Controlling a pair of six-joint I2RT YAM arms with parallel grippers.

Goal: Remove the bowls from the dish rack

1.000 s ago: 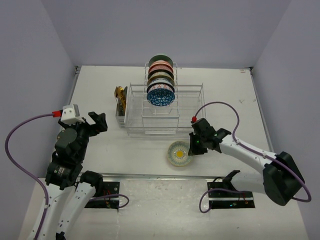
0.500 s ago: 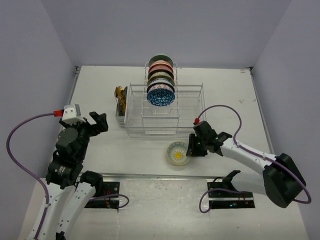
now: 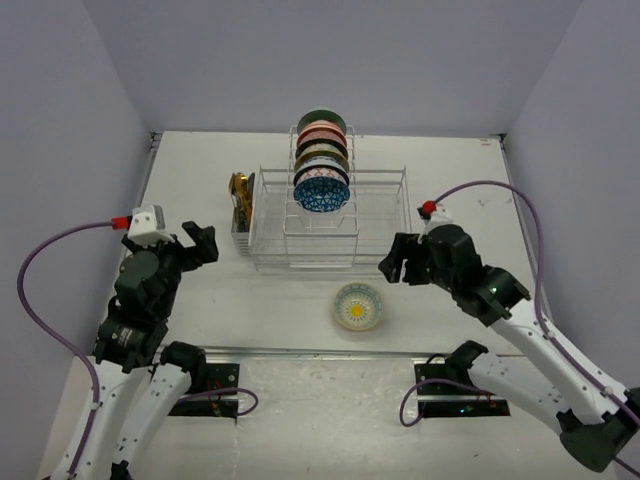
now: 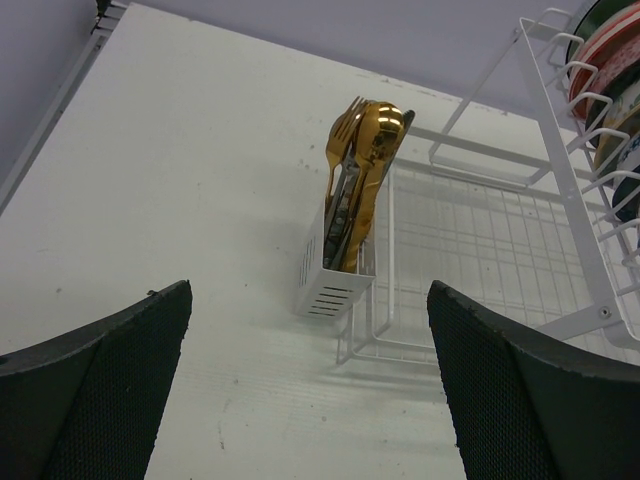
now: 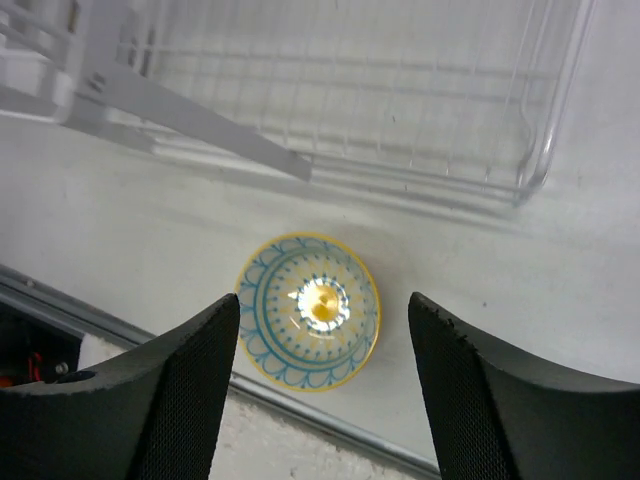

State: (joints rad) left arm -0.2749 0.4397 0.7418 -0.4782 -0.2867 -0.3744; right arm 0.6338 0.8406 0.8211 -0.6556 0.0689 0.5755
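A white tabletop fills the floor of a booth with plain lavender-grey walls on three sides. A metal rail runs along its near edge, just ahead of the arm bases.

The white wire rack sits mid-table. A row of bowls stands on edge in its upright slots, with the blue-and-white one nearest the arms and a green-rimmed one at the far end. A small white holder hangs on the rack's left side, with gold cutlery standing in it.

One yellow bowl with a blue pattern sits upright on the tabletop, between the rack and the rail.

The left arm is folded up over its base. The left tool points toward the holder and is spread wide and empty. The right arm reaches forward and inward, elbow raised. The right tool hangs above the tabletop by the rack's near right corner. Its jaws are spread and hold nothing. In its wrist view the yellow bowl lies below, clear of both fingers.
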